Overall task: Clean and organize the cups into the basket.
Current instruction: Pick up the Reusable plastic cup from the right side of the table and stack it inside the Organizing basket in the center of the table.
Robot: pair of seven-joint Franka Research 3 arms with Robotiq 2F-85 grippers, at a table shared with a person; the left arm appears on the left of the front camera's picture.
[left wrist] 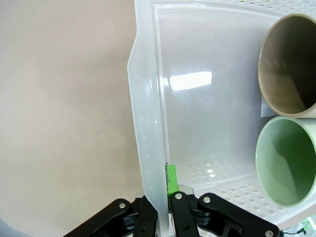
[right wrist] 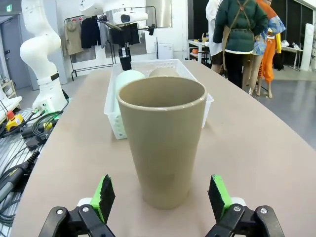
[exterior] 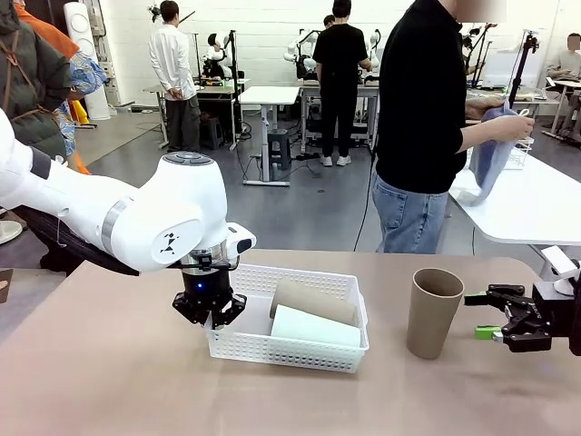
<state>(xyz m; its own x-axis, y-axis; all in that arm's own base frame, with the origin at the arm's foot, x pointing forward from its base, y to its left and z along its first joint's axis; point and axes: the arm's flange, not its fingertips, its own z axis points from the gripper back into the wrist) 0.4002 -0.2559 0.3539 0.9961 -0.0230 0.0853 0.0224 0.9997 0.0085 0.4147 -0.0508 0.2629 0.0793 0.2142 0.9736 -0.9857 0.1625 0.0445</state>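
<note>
Now left claw (exterior: 210, 315) clamps basket (exterior: 272, 351) rim; right claw (exterior: 479, 315) spread near cup (exterior: 433, 314)

The brown surface (exterior: 109, 363) is smooth and flat. A person (exterior: 422, 109) in a black top and blue jeans stands at the far side with a blue cloth (exterior: 495, 154). A white surface (exterior: 536, 204) is far right.

basket (exterior: 289, 343): white, fine lattice holes along the sides. In it lie a tan-brown cup (exterior: 313, 298) and a pale mint cup (exterior: 315, 327), both matte, no print. Third cup (exterior: 433, 312): same tan-brown, darker inside. table (exterior: 109, 381): plain dull brown-beige. left gripper (exterior: 211, 313) and right gripper (exterior: 477, 316): black, with bright green pads (right wrist: 104, 196). arm (exterior: 136, 213): white, grey joint band.
</note>
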